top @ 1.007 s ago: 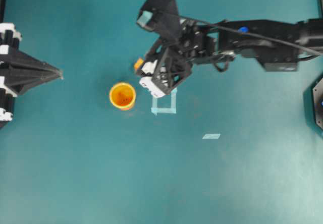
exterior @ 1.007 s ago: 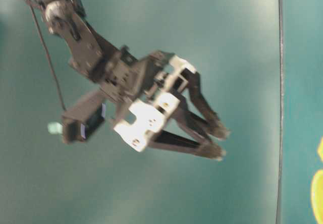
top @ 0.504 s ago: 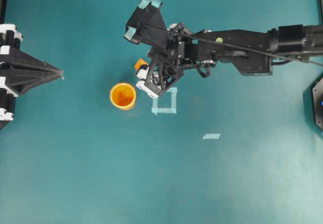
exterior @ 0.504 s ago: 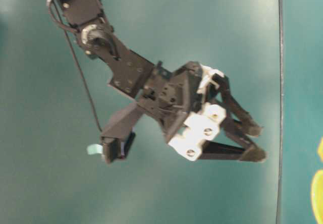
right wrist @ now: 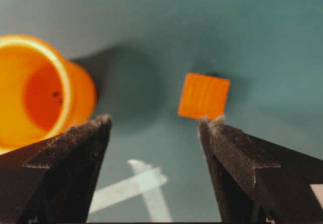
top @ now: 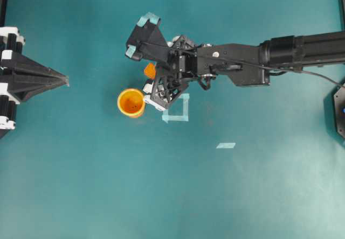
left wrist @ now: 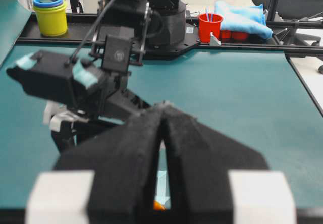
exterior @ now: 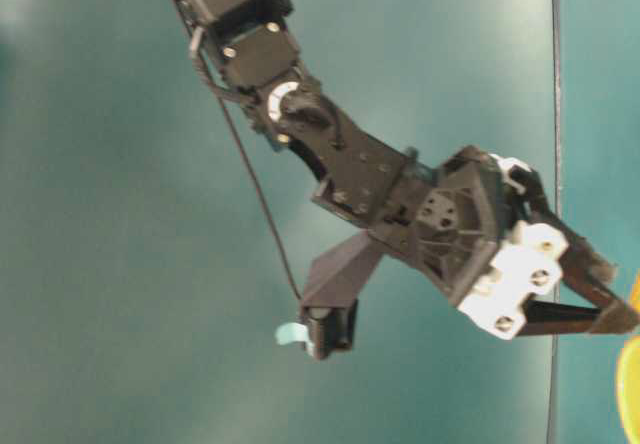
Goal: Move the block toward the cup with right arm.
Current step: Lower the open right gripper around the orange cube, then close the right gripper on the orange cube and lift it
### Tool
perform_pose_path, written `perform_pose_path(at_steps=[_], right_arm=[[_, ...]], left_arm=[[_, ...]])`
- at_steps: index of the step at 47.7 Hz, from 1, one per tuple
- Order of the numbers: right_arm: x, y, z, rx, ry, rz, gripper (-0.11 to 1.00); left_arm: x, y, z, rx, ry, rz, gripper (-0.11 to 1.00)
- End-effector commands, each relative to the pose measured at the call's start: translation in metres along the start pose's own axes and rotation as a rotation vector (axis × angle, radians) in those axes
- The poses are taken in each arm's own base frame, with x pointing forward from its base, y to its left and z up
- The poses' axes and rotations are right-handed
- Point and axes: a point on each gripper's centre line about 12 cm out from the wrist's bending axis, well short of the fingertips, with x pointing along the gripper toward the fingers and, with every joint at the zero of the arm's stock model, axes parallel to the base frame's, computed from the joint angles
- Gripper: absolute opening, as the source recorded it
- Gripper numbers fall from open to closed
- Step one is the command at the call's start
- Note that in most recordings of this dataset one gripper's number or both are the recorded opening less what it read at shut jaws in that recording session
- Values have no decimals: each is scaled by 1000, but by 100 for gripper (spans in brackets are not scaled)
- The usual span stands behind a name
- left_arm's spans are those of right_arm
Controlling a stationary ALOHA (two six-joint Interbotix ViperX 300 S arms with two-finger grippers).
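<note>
The orange block [top: 150,70] lies on the teal table just up and right of the yellow-orange cup [top: 131,102]. My right gripper [top: 146,86] hangs open and empty between them. In the right wrist view the right gripper [right wrist: 156,122] has one fingertip [right wrist: 101,125] close by the cup [right wrist: 40,90]. The other fingertip [right wrist: 211,125] is at the near edge of the block [right wrist: 204,96]. The table-level view shows the right gripper [exterior: 612,294] low by the cup's rim [exterior: 633,384]. My left gripper [top: 63,79] is shut and empty at the far left, also in the left wrist view [left wrist: 162,107].
A pale-blue tape square [top: 177,110] lies under the right wrist, right of the cup; its corner shows in the right wrist view [right wrist: 139,183]. A small tape strip [top: 226,145] lies farther right. Stacked cups [left wrist: 49,14], a red cup [left wrist: 210,26] and a blue cloth [left wrist: 242,19] sit beyond the table.
My right arm has reached further left and lower, bringing the open gripper closer to the cup and beside the block. The block, the cup and the left arm have stayed in place.
</note>
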Motion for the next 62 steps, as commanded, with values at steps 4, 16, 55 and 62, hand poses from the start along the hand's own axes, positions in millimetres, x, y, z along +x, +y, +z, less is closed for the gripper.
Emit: perform_pose_path(at_steps=[4, 16, 55, 62], right_arm=[[-8, -6, 21, -6, -71, 1, 68], [5, -10, 26, -29, -81, -14, 68], [26, -11, 21, -29, -82, -4, 62], [26, -11, 21, -29, -85, -2, 49]], left_arm=[[4, 0, 10, 0, -20, 0, 0], [4, 0, 10, 0, -20, 0, 0], [4, 0, 8, 0, -5, 0, 0], [3, 0, 8, 0, -3, 0, 0]])
